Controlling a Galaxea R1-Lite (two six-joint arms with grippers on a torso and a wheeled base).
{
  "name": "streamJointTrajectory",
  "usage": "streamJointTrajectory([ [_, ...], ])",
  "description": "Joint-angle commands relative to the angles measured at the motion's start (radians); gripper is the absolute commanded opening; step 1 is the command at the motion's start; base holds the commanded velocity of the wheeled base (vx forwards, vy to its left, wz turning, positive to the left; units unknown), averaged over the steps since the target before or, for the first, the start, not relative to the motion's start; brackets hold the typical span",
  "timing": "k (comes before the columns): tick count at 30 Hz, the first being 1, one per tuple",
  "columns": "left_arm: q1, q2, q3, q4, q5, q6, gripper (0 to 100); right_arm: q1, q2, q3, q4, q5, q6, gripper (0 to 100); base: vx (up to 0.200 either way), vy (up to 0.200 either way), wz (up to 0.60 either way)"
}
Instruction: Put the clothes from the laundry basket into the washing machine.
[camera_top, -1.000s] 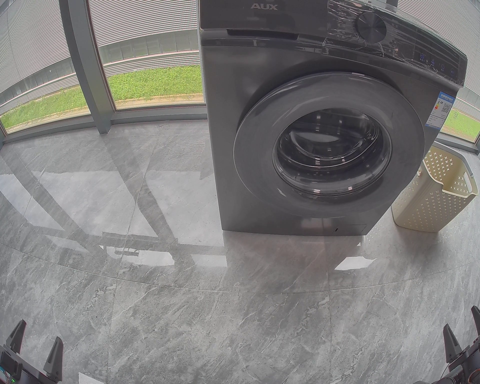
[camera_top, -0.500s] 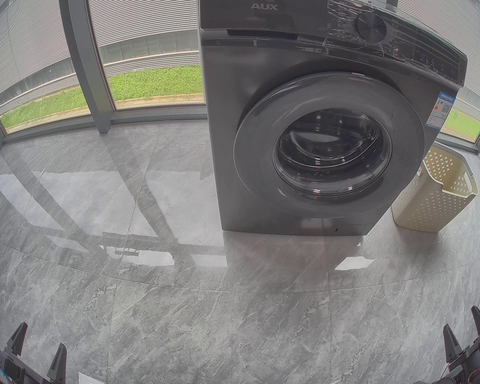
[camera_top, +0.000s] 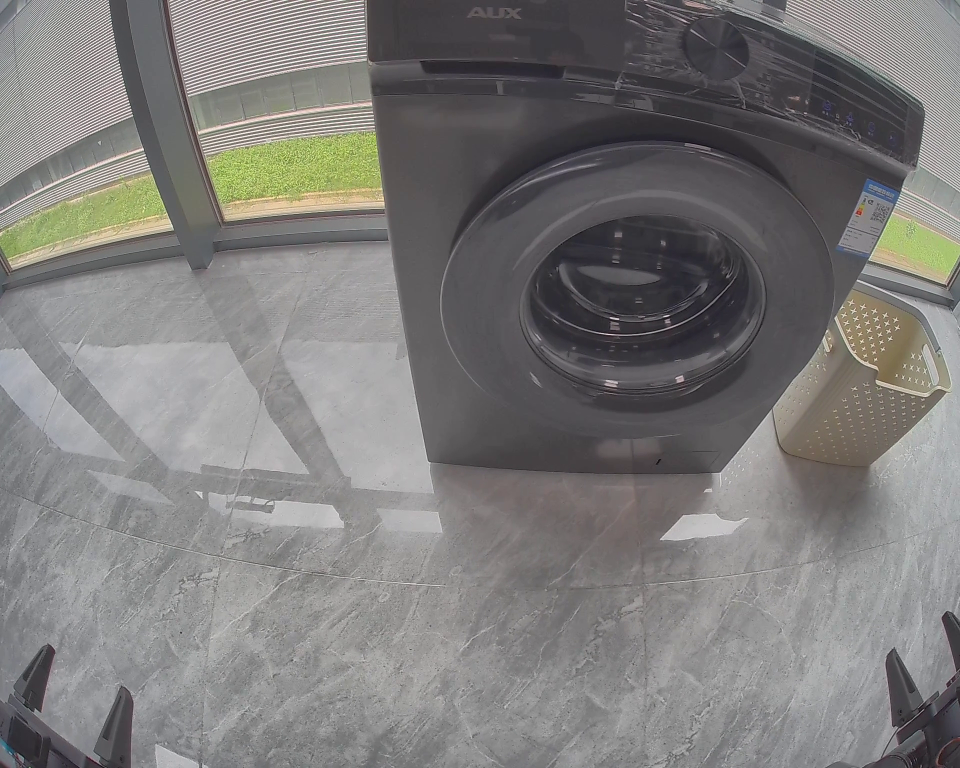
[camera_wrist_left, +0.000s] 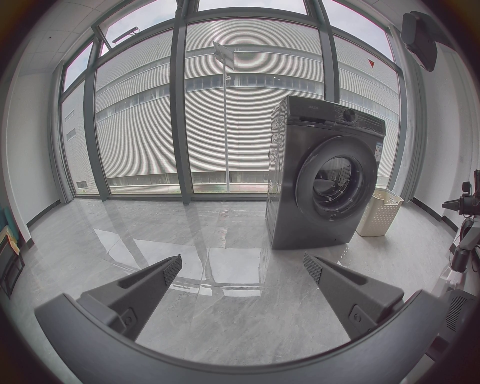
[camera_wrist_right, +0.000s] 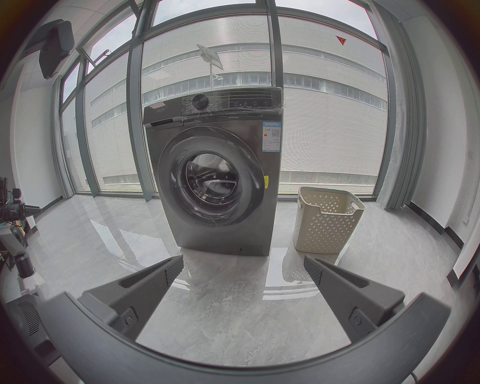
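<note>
Both jaws stand wide apart, holding nothing: the left gripper (camera_wrist_left: 242, 260) and right gripper (camera_wrist_right: 243, 260) hang low, well in front of the grey front-loading washing machine (camera_top: 640, 290), whose round door is shut. The cream perforated plastic laundry basket (camera_top: 850, 400) stands upright just beside the machine's right side.

The washing machine (camera_top: 640, 300) carries a logo (camera_top: 494, 13) and an unreadable sticker (camera_top: 866, 217).

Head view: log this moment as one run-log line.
washing machine: door shut | laundry basket: on floor beside machine, robot's right | left end effector: open, empty | right end effector: open, empty
</note>
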Motion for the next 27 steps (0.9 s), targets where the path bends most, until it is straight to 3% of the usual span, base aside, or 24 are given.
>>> streamJointTrajectory([
  [1,0.000,-0.010,0.015,0.000,0.000,0.001,100,-0.001,-0.009,0.016,0.001,0.001,0.000,100,0.000,0.000,0.00],
  [5,0.002,-0.010,0.015,0.000,0.000,0.001,100,-0.001,-0.009,0.016,0.001,0.001,0.000,100,0.000,0.000,0.00],
  [27,0.002,-0.010,0.015,0.000,0.000,-0.001,100,-0.001,-0.010,0.016,-0.001,0.002,0.003,100,0.000,-0.200,0.00],
])
